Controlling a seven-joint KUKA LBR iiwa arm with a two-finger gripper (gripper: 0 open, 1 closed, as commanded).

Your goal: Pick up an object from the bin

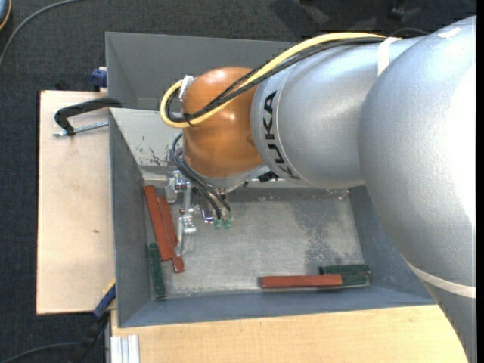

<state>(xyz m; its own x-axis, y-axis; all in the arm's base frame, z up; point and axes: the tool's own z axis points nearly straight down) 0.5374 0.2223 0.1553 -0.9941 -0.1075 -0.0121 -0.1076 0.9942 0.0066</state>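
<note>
My gripper (185,231) hangs under the wrist in the bin's left half, low over the floor. Just to its left lie two long red-brown bars (160,225), side by side, stretched along the left wall from the back toward the front. The gripper's metal tip stands against or just beside the nearer bar's right edge near its lower half; I cannot tell if they touch. A dark green bar (156,271) lies along the left wall at the front corner, next to the red-brown bars' front ends.
A third red-brown bar (300,281) lies along the front wall, with a dark green block (346,274) at its right end. The arm and its orange cover hide the bin's back and right side. Bare floor shows in the middle.
</note>
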